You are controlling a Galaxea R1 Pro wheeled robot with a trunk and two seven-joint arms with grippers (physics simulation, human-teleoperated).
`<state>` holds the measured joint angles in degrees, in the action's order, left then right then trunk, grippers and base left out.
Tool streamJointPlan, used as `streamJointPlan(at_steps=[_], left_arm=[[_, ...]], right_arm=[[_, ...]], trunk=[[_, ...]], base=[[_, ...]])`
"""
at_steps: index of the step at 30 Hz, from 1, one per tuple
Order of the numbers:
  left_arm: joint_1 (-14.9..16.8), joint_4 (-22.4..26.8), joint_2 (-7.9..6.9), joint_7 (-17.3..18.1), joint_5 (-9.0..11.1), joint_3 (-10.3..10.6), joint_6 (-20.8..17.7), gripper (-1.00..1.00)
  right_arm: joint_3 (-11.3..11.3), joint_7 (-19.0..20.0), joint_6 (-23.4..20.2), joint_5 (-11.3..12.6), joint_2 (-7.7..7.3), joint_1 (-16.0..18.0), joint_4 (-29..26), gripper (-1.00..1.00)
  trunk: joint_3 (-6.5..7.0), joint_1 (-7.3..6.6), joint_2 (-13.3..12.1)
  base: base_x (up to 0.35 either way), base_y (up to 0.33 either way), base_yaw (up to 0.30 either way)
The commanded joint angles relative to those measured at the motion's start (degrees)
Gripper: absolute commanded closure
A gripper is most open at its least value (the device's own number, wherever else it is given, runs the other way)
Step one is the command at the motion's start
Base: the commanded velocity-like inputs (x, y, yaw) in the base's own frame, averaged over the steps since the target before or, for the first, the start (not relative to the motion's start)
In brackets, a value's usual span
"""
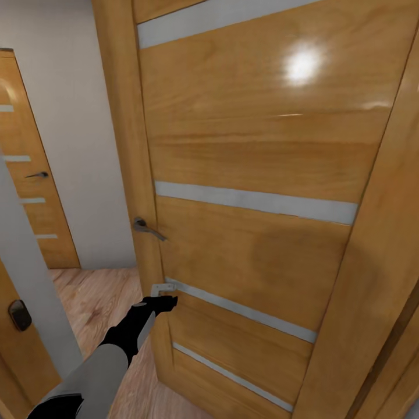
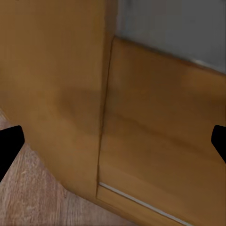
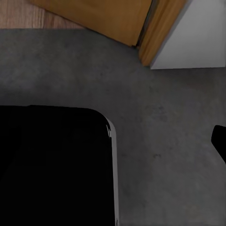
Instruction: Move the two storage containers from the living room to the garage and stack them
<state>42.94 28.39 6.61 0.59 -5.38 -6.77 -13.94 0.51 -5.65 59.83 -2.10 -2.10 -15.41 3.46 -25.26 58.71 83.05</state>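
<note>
The two storage containers are out of view. My left arm reaches forward to the edge of a large orange wooden door (image 1: 250,174). The left gripper (image 1: 164,298) is at that edge, well below the door's grey lever handle (image 1: 146,227). In the left wrist view the left gripper (image 2: 113,146) is open, its black fingertips (image 2: 9,143) far apart, with the door panel close ahead and nothing between them. The right gripper (image 3: 113,141) hangs open over the dark grey concrete floor (image 3: 165,117), one fingertip (image 3: 219,141) showing.
The door has frosted horizontal strips. Its frame (image 1: 378,291) rises at the right. Light wood plank floor (image 1: 99,302) runs past a white wall (image 1: 75,145) to a second wooden door (image 1: 29,192). My black base (image 3: 52,165) sits on the concrete.
</note>
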Motion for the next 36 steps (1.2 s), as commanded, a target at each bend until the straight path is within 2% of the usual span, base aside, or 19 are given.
streamJointPlan(at_steps=[1,23,29,36], left_arm=[[0.02,0.17,0.08,0.11,-0.6,-0.44,-0.29,-1.0],[0.02,0.17,0.06,0.11,-0.6,-0.44,-0.27,-1.0],[0.01,0.17,0.04,0.11,-0.6,-0.44,-0.29,-1.0],[0.0,0.17,0.07,0.11,-0.6,-0.44,-0.23,-1.0]], right_arm=[[0.01,-0.33,0.17,-0.27,0.0,0.03,0.06,-1.0],[0.02,0.0,0.17,-0.31,0.01,0.03,0.06,-1.0],[0.01,0.02,0.17,-0.28,0.0,0.03,0.06,-1.0],[0.01,0.03,0.17,-0.3,0.0,0.03,0.06,-1.0]], trunk=[[-0.04,0.01,0.03],[-0.04,0.01,0.03],[-0.04,0.01,0.03],[-0.04,0.01,0.03]], base=[[0.209,0.0,0.0],[0.034,0.0,0.0],[0.208,0.057,0.0],[0.045,0.008,0.0]])
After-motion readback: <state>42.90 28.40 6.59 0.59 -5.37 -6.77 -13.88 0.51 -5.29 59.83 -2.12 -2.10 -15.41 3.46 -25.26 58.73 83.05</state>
